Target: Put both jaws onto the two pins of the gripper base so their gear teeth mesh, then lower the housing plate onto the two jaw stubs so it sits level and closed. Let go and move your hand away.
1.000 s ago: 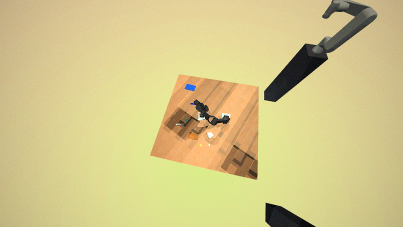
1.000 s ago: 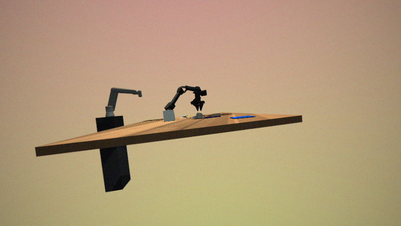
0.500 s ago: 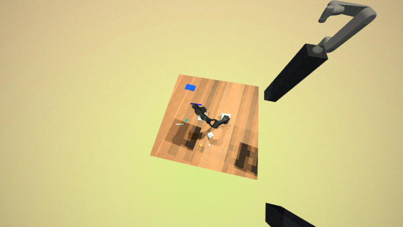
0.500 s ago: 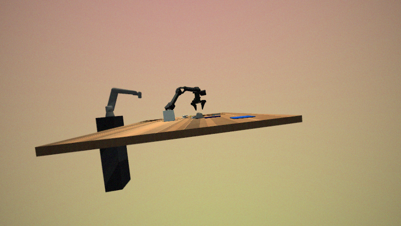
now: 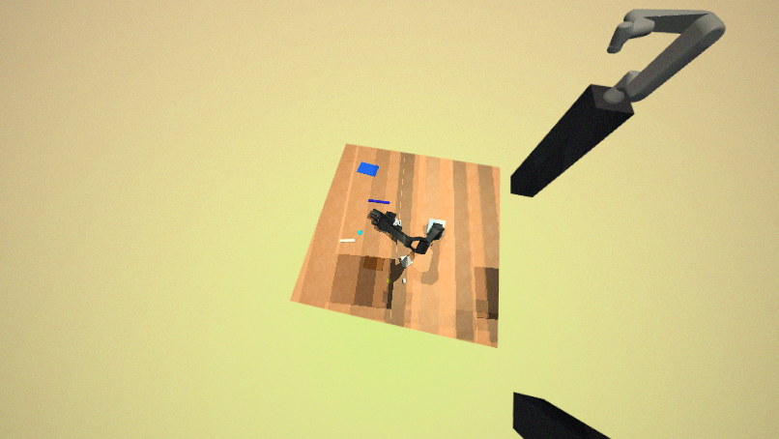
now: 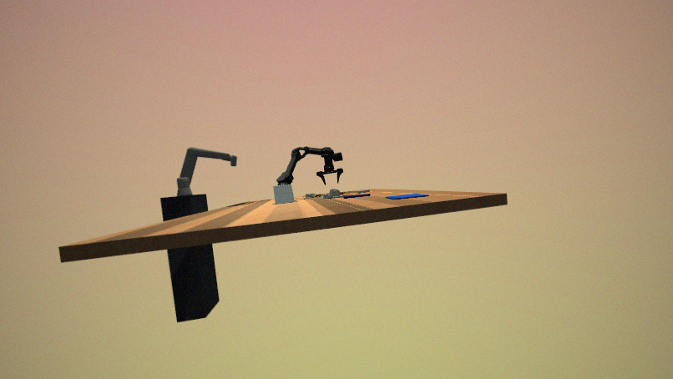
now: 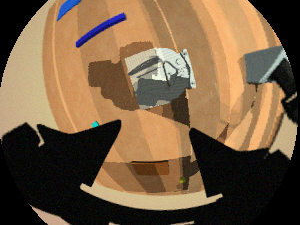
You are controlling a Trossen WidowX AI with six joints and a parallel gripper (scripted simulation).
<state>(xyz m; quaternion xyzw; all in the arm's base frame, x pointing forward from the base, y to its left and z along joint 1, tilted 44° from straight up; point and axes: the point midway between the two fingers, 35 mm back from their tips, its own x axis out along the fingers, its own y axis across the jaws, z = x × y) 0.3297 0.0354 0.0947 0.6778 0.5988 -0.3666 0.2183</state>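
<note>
My gripper (image 6: 331,183) (image 7: 155,127) is wide open with nothing between its fingers. It hangs above the table, pointing down. The pale gripper base assembly (image 5: 397,222) (image 6: 334,193) (image 7: 176,74) lies below the hand, beyond the fingertips in the wrist view. It has a rounded side, a flange with small holes, and raised parts with dark curved gaps. Shadow covers its lower half. The jaws, their teeth and the housing plate cannot be told apart there, nor whether anything sits level. Another pale part (image 5: 406,261) lies apart from it; its identity is unclear.
A blue plate (image 5: 367,168) (image 6: 407,196) (image 7: 70,6), navy bar (image 5: 379,201) (image 7: 100,30), cyan cube (image 5: 360,232) (image 7: 95,124), white strip (image 5: 347,240), orange-brown rectangle (image 5: 373,263) (image 7: 150,168) and yellow piece (image 5: 389,281) (image 7: 182,180) lie around. My arm's pale pedestal (image 6: 284,194) stands nearby.
</note>
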